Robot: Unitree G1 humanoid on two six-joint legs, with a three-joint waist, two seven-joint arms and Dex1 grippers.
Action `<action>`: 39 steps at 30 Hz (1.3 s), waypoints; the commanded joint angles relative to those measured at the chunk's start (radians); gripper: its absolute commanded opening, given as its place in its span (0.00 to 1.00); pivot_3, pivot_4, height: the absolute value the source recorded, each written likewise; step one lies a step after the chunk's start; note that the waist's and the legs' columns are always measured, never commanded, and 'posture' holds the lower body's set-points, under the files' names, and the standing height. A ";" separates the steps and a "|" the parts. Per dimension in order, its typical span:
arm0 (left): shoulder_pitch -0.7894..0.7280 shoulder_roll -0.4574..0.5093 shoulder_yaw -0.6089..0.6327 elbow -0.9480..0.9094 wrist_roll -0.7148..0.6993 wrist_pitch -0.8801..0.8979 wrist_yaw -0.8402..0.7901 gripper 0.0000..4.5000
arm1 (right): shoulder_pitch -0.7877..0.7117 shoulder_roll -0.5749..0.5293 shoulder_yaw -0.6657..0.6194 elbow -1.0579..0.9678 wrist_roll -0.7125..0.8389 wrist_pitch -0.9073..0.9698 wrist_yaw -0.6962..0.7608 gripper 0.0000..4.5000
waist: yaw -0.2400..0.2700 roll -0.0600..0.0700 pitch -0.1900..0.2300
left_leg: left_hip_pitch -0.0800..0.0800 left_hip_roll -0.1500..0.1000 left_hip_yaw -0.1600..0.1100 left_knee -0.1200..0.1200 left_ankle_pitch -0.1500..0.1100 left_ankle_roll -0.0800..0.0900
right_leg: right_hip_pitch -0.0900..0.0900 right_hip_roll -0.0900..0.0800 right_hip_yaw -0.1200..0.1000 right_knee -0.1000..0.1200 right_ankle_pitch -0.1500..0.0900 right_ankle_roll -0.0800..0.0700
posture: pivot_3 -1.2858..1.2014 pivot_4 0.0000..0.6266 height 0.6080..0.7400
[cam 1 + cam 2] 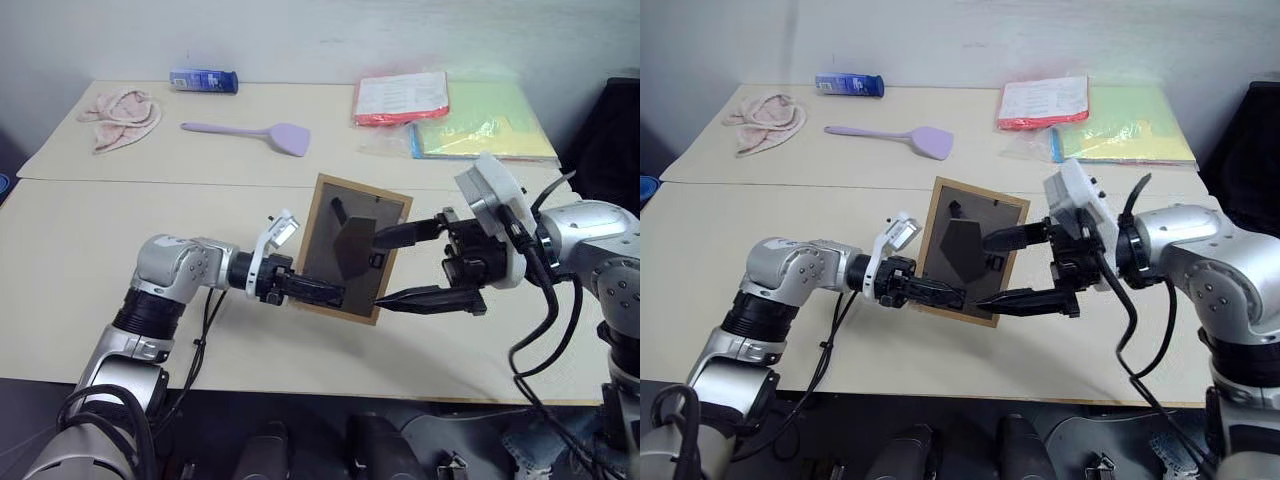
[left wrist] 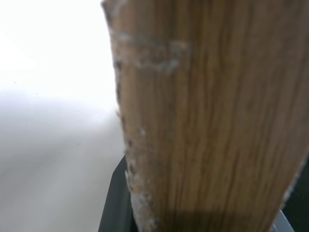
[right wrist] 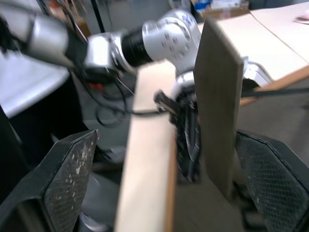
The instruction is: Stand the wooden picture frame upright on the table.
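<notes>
The wooden picture frame (image 1: 322, 240) hangs tilted over the front section of the table (image 1: 90, 240). Its dark grey back faces me and the easel stand (image 1: 355, 248) is folded out. My left gripper (image 1: 318, 292) is shut on the frame's left edge. Close up, the light wood (image 2: 207, 121) rises between its fingers. My right gripper (image 1: 380, 270) is open at the frame's right side, one finger above the stand and one below. In the right wrist view the stand (image 3: 217, 106) and the frame's edge (image 3: 149, 154) lie between the two wide-apart fingers (image 3: 72, 179).
Along the far section lie a pink cloth (image 1: 122, 115), a blue can on its side (image 1: 203, 80), a purple spatula (image 1: 255, 132), a red folder (image 1: 400, 97) and a yellow-green folder (image 1: 490, 125). The table's front edge runs just below both arms.
</notes>
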 commanded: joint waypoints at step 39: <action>0.118 0.313 0.368 -0.159 -0.156 0.027 -0.027 0.74 | -0.225 0.136 0.239 0.936 -1.421 -1.991 -1.187 0.29 | -0.075 -0.002 0.002 | 0.005 0.001 0.005 -0.003 0.004 -0.007 | -0.005 0.006 0.010 0.012 -0.001 -0.001 | 0.52 0.24 1.00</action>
